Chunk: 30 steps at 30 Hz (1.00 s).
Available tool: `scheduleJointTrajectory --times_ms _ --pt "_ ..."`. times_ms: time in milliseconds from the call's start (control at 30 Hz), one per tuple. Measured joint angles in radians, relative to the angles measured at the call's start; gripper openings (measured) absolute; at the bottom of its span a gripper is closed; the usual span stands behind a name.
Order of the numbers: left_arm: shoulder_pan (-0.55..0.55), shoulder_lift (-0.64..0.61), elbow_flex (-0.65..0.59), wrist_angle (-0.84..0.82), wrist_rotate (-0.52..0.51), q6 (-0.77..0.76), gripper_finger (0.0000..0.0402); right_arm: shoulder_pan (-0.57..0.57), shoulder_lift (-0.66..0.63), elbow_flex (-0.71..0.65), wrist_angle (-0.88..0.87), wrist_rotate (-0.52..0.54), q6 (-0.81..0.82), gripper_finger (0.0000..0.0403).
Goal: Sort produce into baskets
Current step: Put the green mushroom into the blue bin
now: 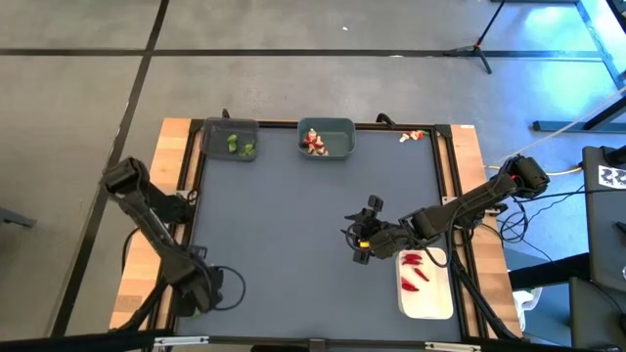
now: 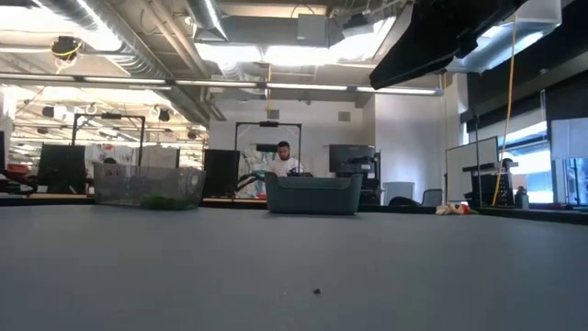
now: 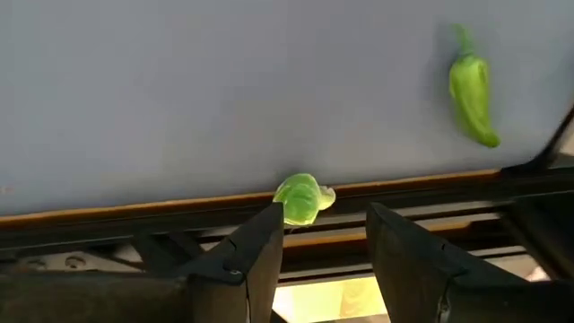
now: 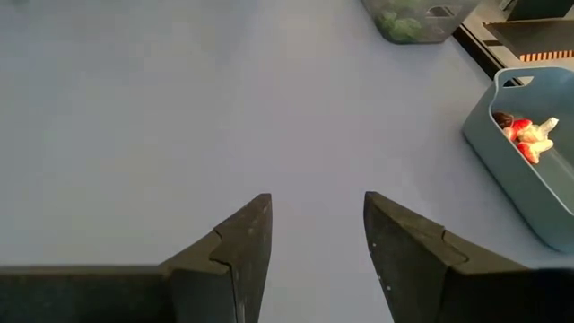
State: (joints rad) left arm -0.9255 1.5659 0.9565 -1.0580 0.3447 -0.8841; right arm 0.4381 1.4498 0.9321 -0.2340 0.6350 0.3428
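Note:
My left gripper is open at the table's near left corner, pointing steeply down. A round leafy green piece lies at the mat's edge just past one fingertip. A green pepper lies farther off on the mat. My right gripper hangs open over bare mat, beside the white tray with red chilies. At the far edge, the dark grey bin holds green pieces and the grey-teal bin holds tan-and-red pieces.
A few loose tan-and-red pieces lie at the mat's far right corner. A black frame and wooden strips border the mat. The middle of the mat is bare. A person sits in the room beyond the table.

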Motion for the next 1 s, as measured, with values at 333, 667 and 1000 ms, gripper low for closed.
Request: scheduleJointTrajectory --times_ms 333,667,1000 --pt "-0.061 0.147 0.000 -0.011 -0.007 0.052 0.0155 0.000 0.000 0.000 -0.001 0.000 -0.001 0.0176" --pt "-0.082 0.217 0.000 -0.008 0.003 0.162 0.0113 0.000 -0.001 0.000 0.000 0.000 -0.001 0.0176" --pt "-0.007 0.172 -0.002 -0.040 -0.053 0.368 0.0008 0.000 -0.001 0.000 0.000 0.000 0.012 0.0176"
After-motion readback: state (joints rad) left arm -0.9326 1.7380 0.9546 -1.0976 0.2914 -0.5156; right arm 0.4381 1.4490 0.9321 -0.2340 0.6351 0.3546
